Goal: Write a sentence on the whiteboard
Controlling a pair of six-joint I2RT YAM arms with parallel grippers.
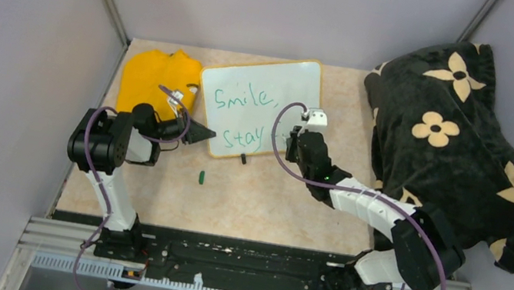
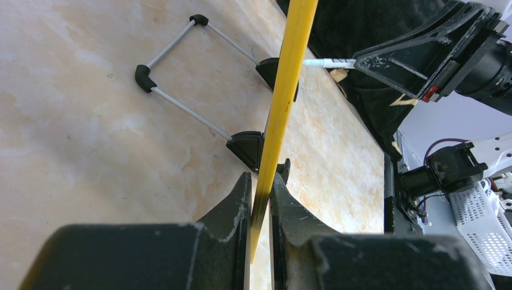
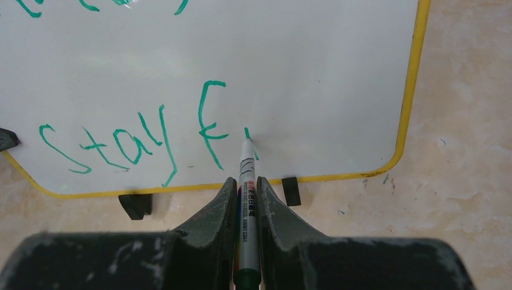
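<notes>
Top external layout: whiteboard [image 1: 261, 91] on the table [image 1: 267, 209], far centre, between a yellow cloth [image 1: 149, 75] on its left and a dark flowered blanket [image 1: 446, 136] on its right.
Sentence [image 3: 124, 148]: green marker, two lines; reads "Smile," above and "Stay F" below, with a short stroke just after the F.
Left gripper [image 2: 261, 181]: jaws pinching the board's yellow-edged frame, at the lower left corner.
Right gripper [image 3: 244, 184]: jaws clamped around a marker [image 3: 247, 172], held lengthwise between them.
Marker tip: touches the white surface just right of the F, near the bottom edge.
Feet: two black clips [image 3: 291, 191] under the bottom edge; wire stand [image 2: 181, 66] behind the board, seen from the left wrist.
Loose item: small green object [image 1: 201, 177] on the table, in front of the board, apart from it.
</notes>
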